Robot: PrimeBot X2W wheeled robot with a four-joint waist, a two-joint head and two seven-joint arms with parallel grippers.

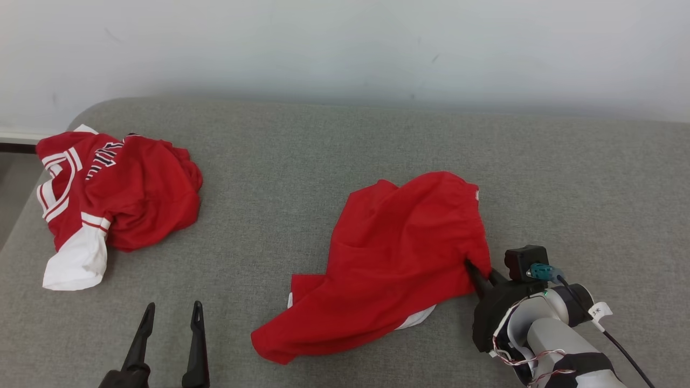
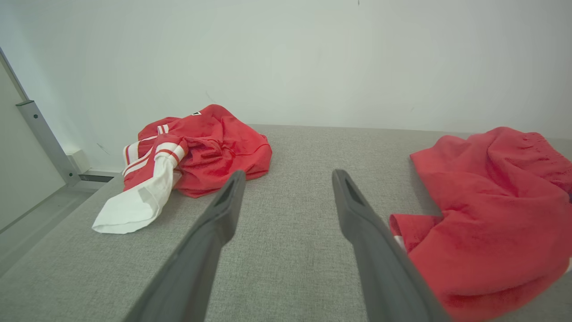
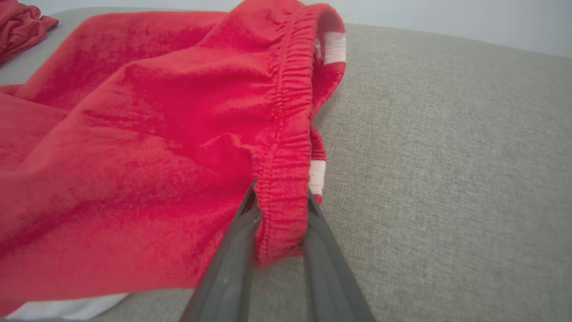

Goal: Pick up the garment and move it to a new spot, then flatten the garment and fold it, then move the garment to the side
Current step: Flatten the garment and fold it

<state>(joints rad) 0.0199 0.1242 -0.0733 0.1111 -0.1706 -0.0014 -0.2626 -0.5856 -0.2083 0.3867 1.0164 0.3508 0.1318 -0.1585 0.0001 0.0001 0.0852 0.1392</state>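
Red shorts (image 1: 399, 253) lie crumpled mid-right on the grey couch (image 1: 323, 151), near its front edge. Their shape is hard to read: the legs are folded under and only bits of white trim (image 1: 418, 319) poke out at the edges.

The right gripper (image 1: 482, 275) is at the shorts' right edge. In the head view only one of its fingertips is hidden under the red cloth. In the right wrist view the right gripper (image 3: 280, 197) has one finger on each side of the elastic waistband (image 3: 288, 134), touching it on both sides, so it is pinching the waistband. The shorts (image 3: 134, 134) are cut off at the left and bottom of that view.

The left gripper (image 1: 173, 307) is low left, jaws wide apart and holding nothing, above bare couch. Its body is cut off by the frame. In the left wrist view the left gripper (image 2: 288, 174) points between the two garments and touches neither. The shorts (image 2: 491, 201) run off the right edge there.

A red and white jersey (image 1: 124, 188) is bunched at the far left of the couch, well apart from the shorts. Its lettering is creased and unreadable. In the right wrist view only a corner of the jersey (image 3: 22, 22) shows.

A plain wall (image 1: 345, 43) stands behind.
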